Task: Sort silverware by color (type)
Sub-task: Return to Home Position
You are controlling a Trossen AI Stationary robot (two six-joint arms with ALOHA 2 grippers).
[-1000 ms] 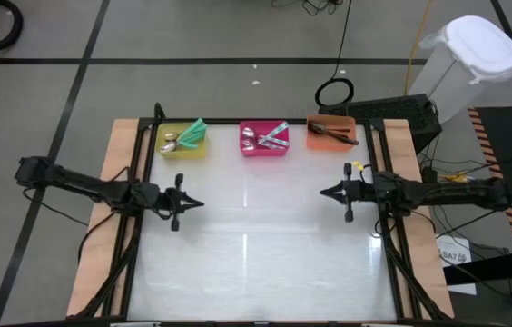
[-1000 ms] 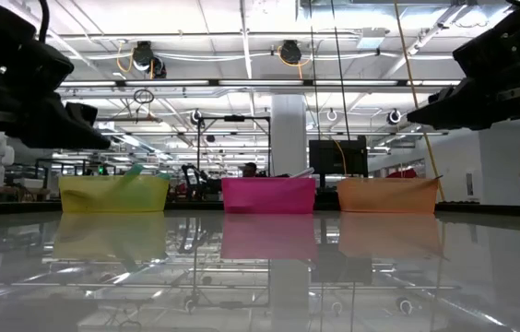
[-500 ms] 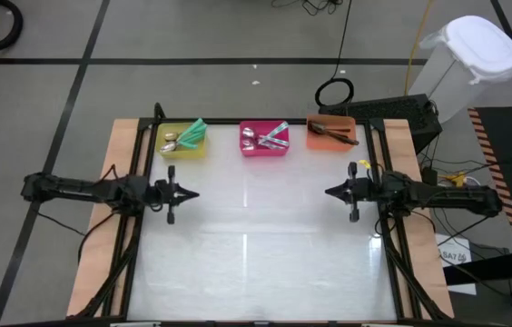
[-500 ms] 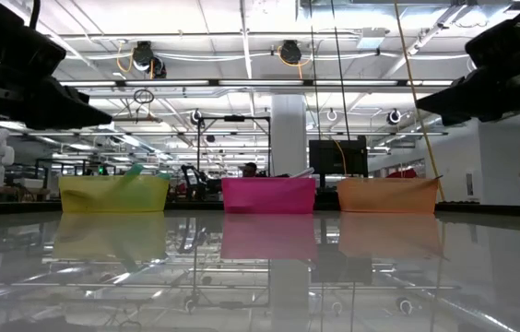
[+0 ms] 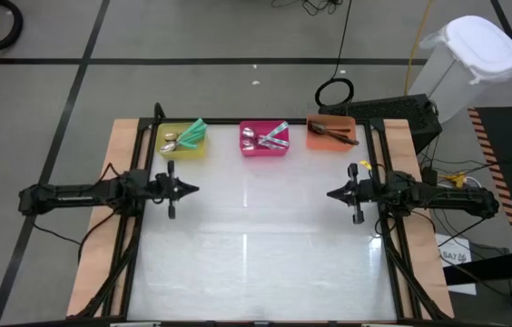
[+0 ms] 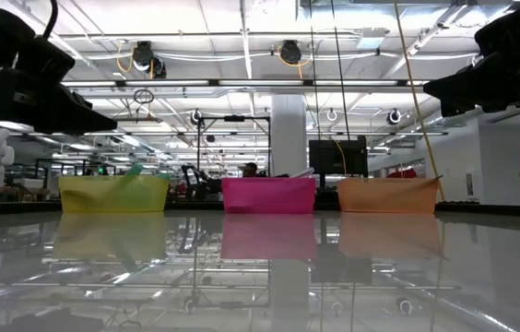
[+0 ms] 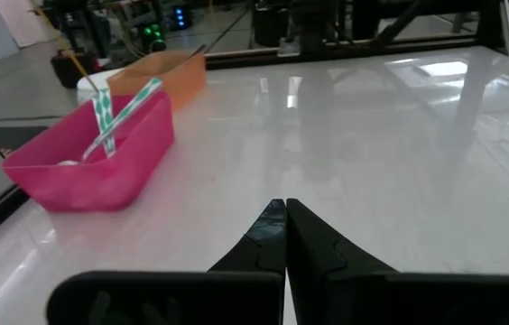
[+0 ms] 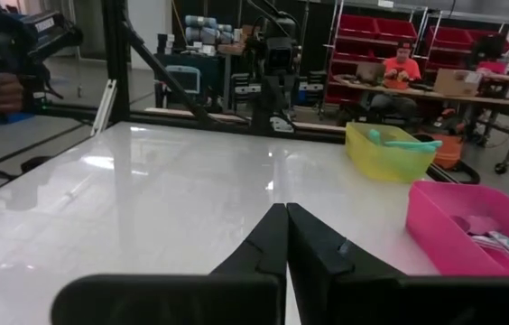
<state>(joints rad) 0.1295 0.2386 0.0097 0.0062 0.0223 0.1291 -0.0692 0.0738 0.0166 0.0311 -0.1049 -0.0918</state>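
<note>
All the spoons lie in three bins along the table's far edge. Teal-handled spoons (image 5: 188, 134) sit in the yellow bin (image 5: 183, 150), silver ones (image 5: 270, 138) in the pink bin (image 5: 263, 151), dark ones (image 5: 333, 133) in the orange bin (image 5: 318, 141). My left gripper (image 5: 194, 190) hovers shut above the table's left side, pointing right, in front of the yellow bin. My right gripper (image 5: 330, 194) hovers shut above the right side, pointing left, in front of the orange bin. Both show shut fingertips in their wrist views (image 7: 285, 206) (image 8: 286, 209).
The white glossy tabletop (image 5: 256, 236) between the two arms holds no objects. A black frame (image 5: 138, 163) runs along the table's left and right sides. A white lidded bin (image 5: 469, 64) and cables stand off the table's far right. A person sits far off in the room (image 8: 405, 68).
The left gripper has moved slightly toward the far edge, the right gripper toward the right edge. Both stayed shut. The bins and spoons have not moved.
</note>
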